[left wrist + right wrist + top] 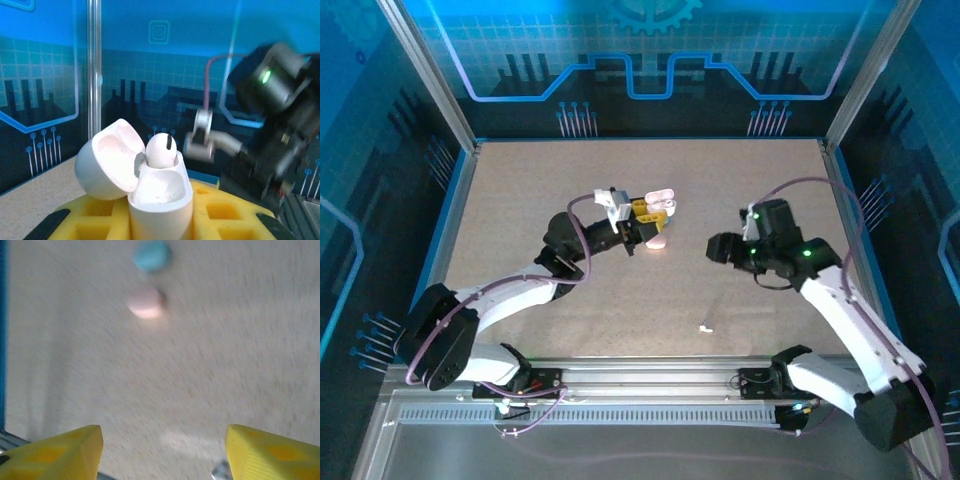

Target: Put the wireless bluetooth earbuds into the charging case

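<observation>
The left hand (160,222) is closed on the charging case (160,195), its yellow fingers (95,215) pressing the white shell from both sides and holding it upright. The case's lid (107,160) is swung open to one side. One white earbud (161,150) stands in the case with its rounded head above the rim; the well next to it looks unfilled. In the overhead view this hand and the case sit about the middle of the table (520,200), a little toward the far edge. A pink case (657,240) lies on the table just to the near side of the held one.

The right hand (162,440) is open, its two yellow fingers (75,445) spread wide with only bare table between them. From above it is right of the table's middle, well apart from the left hand and pointing toward it. Ahead of it, blurred in its own camera, the pink case shows as a rounded patch with a light-blue rounded object (151,255) just beyond. A tiny white piece (705,327) lies alone toward the near edge, right of centre, too small to make out.
</observation>
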`<state>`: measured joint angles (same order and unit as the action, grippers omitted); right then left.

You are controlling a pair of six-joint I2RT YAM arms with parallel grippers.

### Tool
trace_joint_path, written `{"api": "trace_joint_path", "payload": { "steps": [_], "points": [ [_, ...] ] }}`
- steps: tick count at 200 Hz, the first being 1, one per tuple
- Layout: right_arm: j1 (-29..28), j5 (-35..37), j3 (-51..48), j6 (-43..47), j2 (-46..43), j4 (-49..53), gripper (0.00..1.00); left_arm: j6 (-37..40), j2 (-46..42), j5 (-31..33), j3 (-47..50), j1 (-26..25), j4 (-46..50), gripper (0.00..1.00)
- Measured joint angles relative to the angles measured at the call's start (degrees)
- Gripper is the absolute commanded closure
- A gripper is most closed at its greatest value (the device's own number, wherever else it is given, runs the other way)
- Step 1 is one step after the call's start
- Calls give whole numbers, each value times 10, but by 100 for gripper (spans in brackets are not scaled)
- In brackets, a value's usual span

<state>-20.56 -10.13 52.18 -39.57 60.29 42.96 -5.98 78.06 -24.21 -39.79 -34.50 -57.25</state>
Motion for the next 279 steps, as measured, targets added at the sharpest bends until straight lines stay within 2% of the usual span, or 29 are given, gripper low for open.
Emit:
{"api": "trace_joint_path", "payload": {
  "steps": [27,58,140,211,279],
  "points": [
    [-4,-24,-73,-12,52,-1,33,4,-17,10,9,0,0,76],
    [-31,-28,-109,-14,92,-13,32,4,-46,21,25,0,5,75],
    [-108,-21,-149,-16,141,-62,34,3,-125,30,60,-1,49,75],
    [-144,-17,-162,-22,164,-83,40,1,-127,35,62,-6,60,74],
    [-179,-10,-162,-29,165,-58,43,0,-126,35,62,-6,60,74]
  ]
}}
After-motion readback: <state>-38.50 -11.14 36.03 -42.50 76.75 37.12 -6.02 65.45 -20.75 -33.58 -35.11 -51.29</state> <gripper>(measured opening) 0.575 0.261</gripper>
